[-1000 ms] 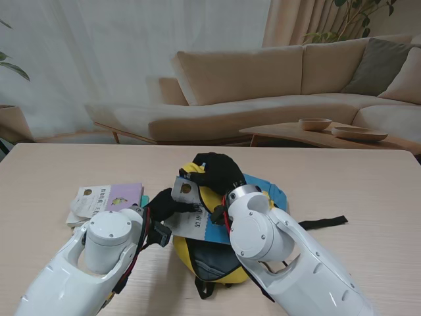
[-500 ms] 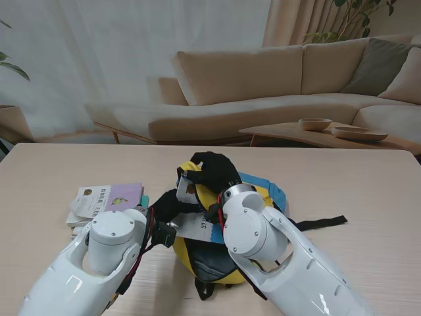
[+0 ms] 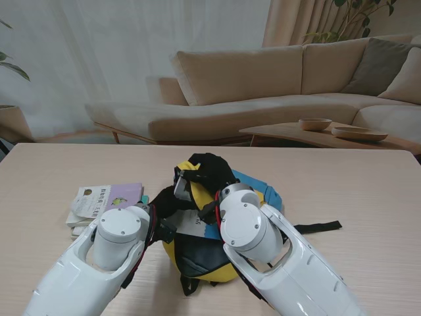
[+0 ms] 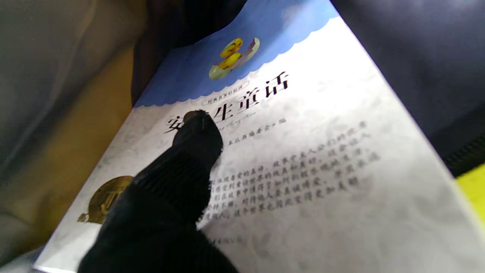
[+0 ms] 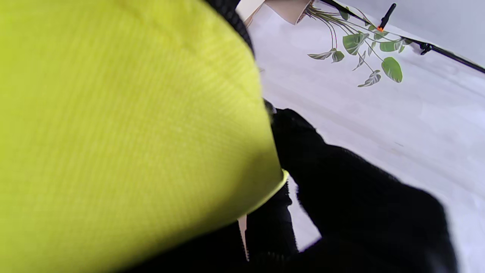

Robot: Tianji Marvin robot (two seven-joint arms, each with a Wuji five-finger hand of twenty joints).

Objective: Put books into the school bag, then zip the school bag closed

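Plainly the book (image 4: 303,151), thin, stiff and slick-covered, sits half inside the soft, floppy bag (image 3: 204,253), the left hand (image 3: 172,203) gripping its edge, one fingertip (image 4: 199,131) flat on the cover, while the right hand (image 3: 209,172) clutches the bag's yellow rim.

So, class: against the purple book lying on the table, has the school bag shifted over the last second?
Yes. The school bag has slid toward the robot's left, closing the gap to the unmoved purple book.
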